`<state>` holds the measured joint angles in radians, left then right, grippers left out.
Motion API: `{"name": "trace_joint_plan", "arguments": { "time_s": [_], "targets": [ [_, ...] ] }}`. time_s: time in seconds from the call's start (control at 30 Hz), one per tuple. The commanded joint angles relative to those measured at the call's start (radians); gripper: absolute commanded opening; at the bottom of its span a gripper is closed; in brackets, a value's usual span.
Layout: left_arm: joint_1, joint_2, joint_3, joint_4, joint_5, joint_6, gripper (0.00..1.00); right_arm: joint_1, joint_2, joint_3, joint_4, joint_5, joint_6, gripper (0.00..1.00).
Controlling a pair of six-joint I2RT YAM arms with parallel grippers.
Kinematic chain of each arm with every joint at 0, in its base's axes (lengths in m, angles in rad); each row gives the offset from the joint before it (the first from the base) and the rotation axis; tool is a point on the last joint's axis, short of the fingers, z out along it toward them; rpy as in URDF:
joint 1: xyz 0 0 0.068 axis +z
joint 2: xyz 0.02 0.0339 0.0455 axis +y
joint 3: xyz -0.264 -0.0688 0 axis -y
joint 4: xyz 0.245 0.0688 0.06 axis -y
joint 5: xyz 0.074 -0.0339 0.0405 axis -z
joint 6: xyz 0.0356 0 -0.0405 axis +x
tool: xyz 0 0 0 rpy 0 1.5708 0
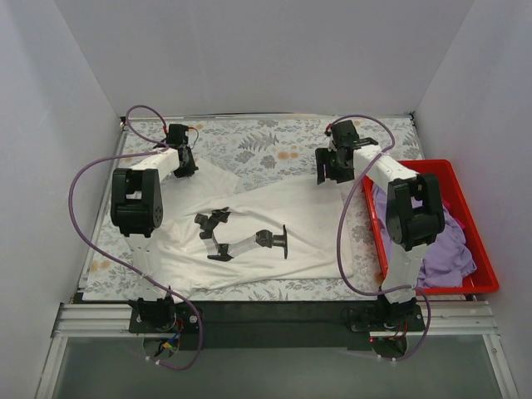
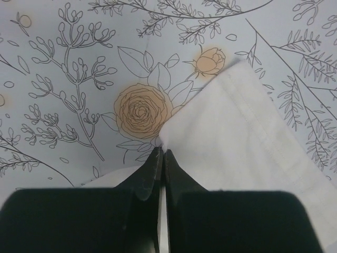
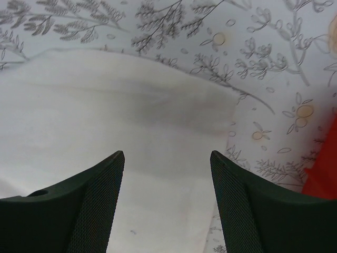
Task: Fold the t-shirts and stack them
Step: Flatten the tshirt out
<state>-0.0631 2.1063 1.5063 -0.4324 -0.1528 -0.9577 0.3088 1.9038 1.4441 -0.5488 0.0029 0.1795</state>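
The white t-shirt (image 1: 274,229) with a black robot-arm graphic lies spread on the floral tablecloth (image 1: 258,141), graphic side up. My left gripper (image 1: 184,169) is shut on the edge of its left sleeve (image 2: 231,137), low over the cloth. My right gripper (image 1: 330,173) is open and empty, hovering over the shirt's far right corner (image 3: 131,105). The lavender t-shirt (image 1: 449,249) lies crumpled in the red bin (image 1: 478,241) at the right.
The red bin stands along the table's right edge, its corner in the right wrist view (image 3: 324,174). White walls close in the back and both sides. Purple cables loop around both arms.
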Motion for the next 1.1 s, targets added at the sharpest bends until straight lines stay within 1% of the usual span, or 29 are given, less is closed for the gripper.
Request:
{"name": "trace_joint_plan", "arguments": {
  "time_s": [0.0, 0.17, 0.27, 0.4, 0.43, 0.5, 0.63, 0.77, 0.83, 0.9, 1.07],
  "targets": [
    [0.003, -0.014, 0.000, -0.002, -0.091, 0.002, 0.00, -0.042, 0.041, 0.088, 0.047, 0.057, -0.008, 0.61],
    [0.028, -0.031, 0.029, -0.002, -0.149, -0.041, 0.00, -0.071, 0.118, 0.140, 0.056, 0.034, -0.012, 0.59],
    [0.046, -0.028, 0.055, -0.011, -0.166, -0.052, 0.00, -0.077, 0.149, 0.150, 0.061, 0.023, -0.014, 0.56],
    [0.060, -0.017, 0.098, -0.046, -0.194, -0.091, 0.00, -0.082, 0.179, 0.150, 0.067, 0.005, -0.011, 0.49],
    [0.106, -0.019, 0.110, -0.048, -0.198, -0.099, 0.00, -0.083, 0.182, 0.150, 0.067, 0.005, -0.008, 0.47],
    [0.126, -0.020, 0.124, -0.054, -0.200, -0.111, 0.00, -0.088, 0.190, 0.145, 0.069, 0.003, -0.005, 0.43],
    [0.172, -0.016, 0.167, -0.063, -0.169, -0.128, 0.00, -0.100, 0.196, 0.141, 0.075, 0.005, 0.002, 0.42],
    [0.174, -0.012, 0.187, -0.060, -0.120, -0.124, 0.00, -0.125, 0.196, 0.153, 0.073, 0.005, 0.008, 0.46],
    [0.174, -0.009, 0.181, -0.049, -0.079, -0.122, 0.00, -0.126, 0.195, 0.170, 0.075, -0.035, -0.011, 0.47],
    [0.174, -0.003, 0.170, -0.045, -0.057, -0.119, 0.00, -0.125, 0.196, 0.196, 0.096, -0.110, -0.032, 0.49],
    [0.174, 0.001, 0.150, -0.040, -0.060, -0.119, 0.00, -0.116, 0.205, 0.219, 0.188, -0.254, -0.080, 0.52]
  ]
}}
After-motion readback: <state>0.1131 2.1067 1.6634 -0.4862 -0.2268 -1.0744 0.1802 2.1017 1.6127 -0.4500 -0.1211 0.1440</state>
